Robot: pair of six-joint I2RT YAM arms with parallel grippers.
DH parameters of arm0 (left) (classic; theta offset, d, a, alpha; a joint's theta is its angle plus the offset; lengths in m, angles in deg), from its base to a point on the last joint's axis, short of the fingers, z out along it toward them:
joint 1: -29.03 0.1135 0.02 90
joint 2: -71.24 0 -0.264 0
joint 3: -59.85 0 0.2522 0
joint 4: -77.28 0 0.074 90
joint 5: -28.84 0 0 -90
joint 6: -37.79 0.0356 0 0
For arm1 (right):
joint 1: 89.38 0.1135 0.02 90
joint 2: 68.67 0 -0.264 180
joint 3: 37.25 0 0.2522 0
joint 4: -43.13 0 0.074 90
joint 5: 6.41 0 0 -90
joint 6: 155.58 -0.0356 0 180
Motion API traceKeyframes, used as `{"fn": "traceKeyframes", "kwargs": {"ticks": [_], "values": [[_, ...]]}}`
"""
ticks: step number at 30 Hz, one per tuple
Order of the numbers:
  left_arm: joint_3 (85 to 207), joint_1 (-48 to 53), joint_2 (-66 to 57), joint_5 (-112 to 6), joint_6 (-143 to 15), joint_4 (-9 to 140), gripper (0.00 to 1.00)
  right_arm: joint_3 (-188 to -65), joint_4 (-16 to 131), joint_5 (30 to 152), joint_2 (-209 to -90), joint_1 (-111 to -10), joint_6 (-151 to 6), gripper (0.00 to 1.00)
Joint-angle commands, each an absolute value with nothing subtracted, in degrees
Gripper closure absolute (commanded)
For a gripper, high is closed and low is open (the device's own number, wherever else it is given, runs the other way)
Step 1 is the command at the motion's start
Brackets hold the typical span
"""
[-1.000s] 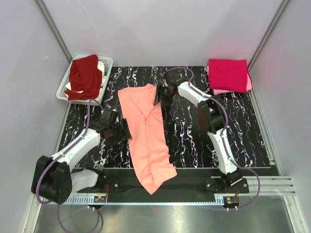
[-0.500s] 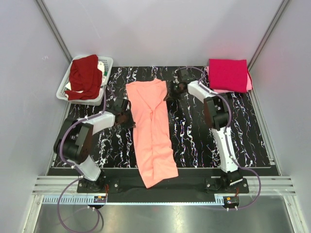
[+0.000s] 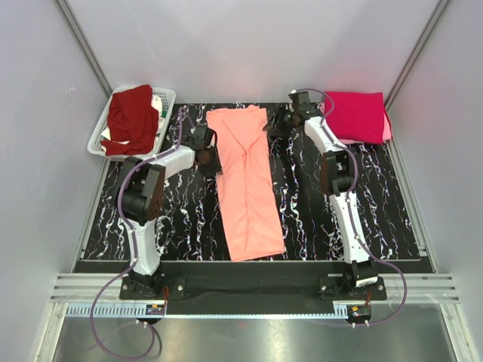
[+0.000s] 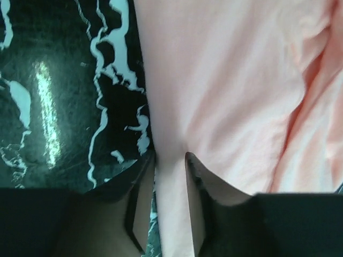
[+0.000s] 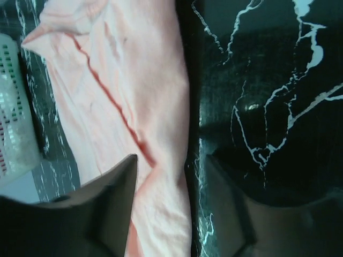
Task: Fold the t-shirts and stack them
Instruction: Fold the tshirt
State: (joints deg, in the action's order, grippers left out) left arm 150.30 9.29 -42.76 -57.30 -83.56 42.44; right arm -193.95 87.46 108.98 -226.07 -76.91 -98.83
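salmon tee [image 3: 245,181] stretched lengthwise down the tabletop's [image 3: 181,219] middle, one end near the far edge, left fingers [image 4: 107,209] slightly apart at its left edge, right fingers [image 5: 115,203] spread apart over its right edge, crimson tee [image 3: 355,115] folded at the far right corner

Shirt [image 3: 245,181] lies lengthwise at centre of table [image 3: 377,211]; basket [image 3: 164,100], far left corner, holds second shirt [image 3: 130,119]; stack [image 3: 355,115] at far right corner

Lab cell; white panel walls [image 3: 249,45]
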Motion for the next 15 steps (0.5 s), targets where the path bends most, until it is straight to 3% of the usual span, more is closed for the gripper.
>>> {"fn": "traceKeyframes", "kwargs": {"ticks": [1, 2, 5, 9, 15], "values": [[148.8, 9.3, -38.1, -59.8, -83.6, 37.8, 0.57, -193.7, 87.6, 110.0, -223.6, -77.8, -96.4, 0.36], [146.6, 9.3, -34.7, -60.5, -84.0, 37.2, 0.47, -192.0, 87.8, 109.0, -222.0, -77.8, -95.6, 0.34], [142.7, 8.9, -26.8, -61.1, -84.8, 35.8, 0.4, -183.1, 88.2, 104.4, -213.4, -78.0, -93.2, 0.31], [138.1, 6.0, -18.2, -64.0, -85.4, 33.3, 0.39, -165.7, 86.4, 100.4, -198.9, -78.0, -93.0, 0.31], [125.9, -1.4, -7.1, -62.3, -91.1, 34.2, 0.41, -129.5, 80.8, 102.5, -174.3, -76.5, -97.7, 0.31]]}}
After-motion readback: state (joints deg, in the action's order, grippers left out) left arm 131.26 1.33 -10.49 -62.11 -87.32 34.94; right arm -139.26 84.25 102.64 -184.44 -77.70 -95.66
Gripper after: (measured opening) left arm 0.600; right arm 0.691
